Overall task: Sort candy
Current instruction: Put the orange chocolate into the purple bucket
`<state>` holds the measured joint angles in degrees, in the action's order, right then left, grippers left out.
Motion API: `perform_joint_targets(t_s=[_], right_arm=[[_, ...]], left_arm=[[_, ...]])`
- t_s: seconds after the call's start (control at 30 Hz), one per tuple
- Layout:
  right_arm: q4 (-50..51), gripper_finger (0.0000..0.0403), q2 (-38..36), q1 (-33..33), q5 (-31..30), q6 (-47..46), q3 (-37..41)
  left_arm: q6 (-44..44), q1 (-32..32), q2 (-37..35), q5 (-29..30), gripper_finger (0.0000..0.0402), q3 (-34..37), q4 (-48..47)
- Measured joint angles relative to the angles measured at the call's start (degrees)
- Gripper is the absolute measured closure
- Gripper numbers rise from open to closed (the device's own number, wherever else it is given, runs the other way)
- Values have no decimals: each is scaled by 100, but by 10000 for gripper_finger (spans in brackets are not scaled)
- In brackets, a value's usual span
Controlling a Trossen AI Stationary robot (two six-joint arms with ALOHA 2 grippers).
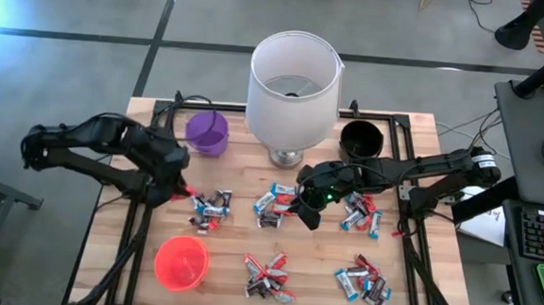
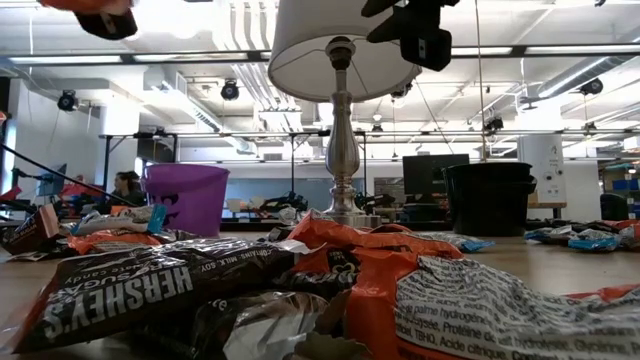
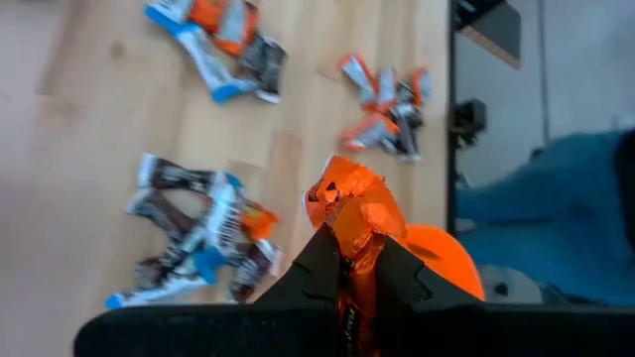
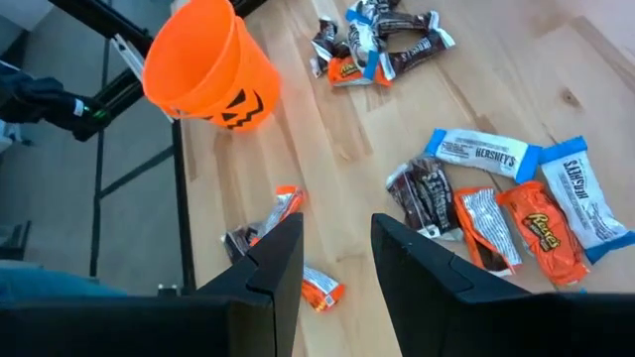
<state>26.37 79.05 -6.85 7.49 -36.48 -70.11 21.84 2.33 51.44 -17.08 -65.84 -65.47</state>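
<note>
Nearest item: dark brown Hershey's bar (image 2: 120, 295), lying flat in the pile closest to the low camera, an orange wrapper (image 2: 345, 262) overlapping beside it.
Candy, location: five loose piles (image 1: 269, 277) spread over the wooden table (image 1: 228, 246), three across the middle, two along the near edge.
Candy, handling (judged): very light, crinkly foil, slippery and easily crushed; best pinched across the flat middle or by a crimped end, one piece at a time.
Left gripper (image 3: 349, 260): closed on an orange-wrapped candy (image 3: 349, 203), held above the table toward the left edge, near the left-middle pile (image 1: 210, 208).
Right gripper (image 4: 337, 260): fingers parted, nothing between them, hovering over the centre of the table between the middle piles.
Orange cup (image 1: 182, 262): near-left corner, upright.
Purple cup (image 1: 207, 131): far edge, left of the lamp.
Black cup (image 1: 362, 141): far edge, right of the lamp.
Lamp (image 1: 293, 88): far edge, centre, white shade.
Stage (judged): one piece picked, awaiting a cup.
</note>
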Motion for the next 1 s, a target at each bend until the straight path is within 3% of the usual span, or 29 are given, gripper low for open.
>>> perform_joint_targets(t_s=[0.13,0.23,0.4,0.5,0.77,1.0], right_arm=[[-2,289,0,0,-65,-130,0],[-2,289,0,0,-151,-289,0],[-4,289,0,0,-153,-346,0],[-4,289,0,0,-157,-346,0],[-5,289,-1,0,-578,-411,0],[-6,289,0,0,-612,-412,0]], left_arm=[[118,461,-2,466,399,0,0],[7,568,-16,1276,399,0,2],[-433,268,-22,2962,399,0,4],[-688,-123,-20,3436,399,0,-72],[-1871,-1791,-15,3474,399,0,225],[-2662,-3440,208,2468,376,0,731]])
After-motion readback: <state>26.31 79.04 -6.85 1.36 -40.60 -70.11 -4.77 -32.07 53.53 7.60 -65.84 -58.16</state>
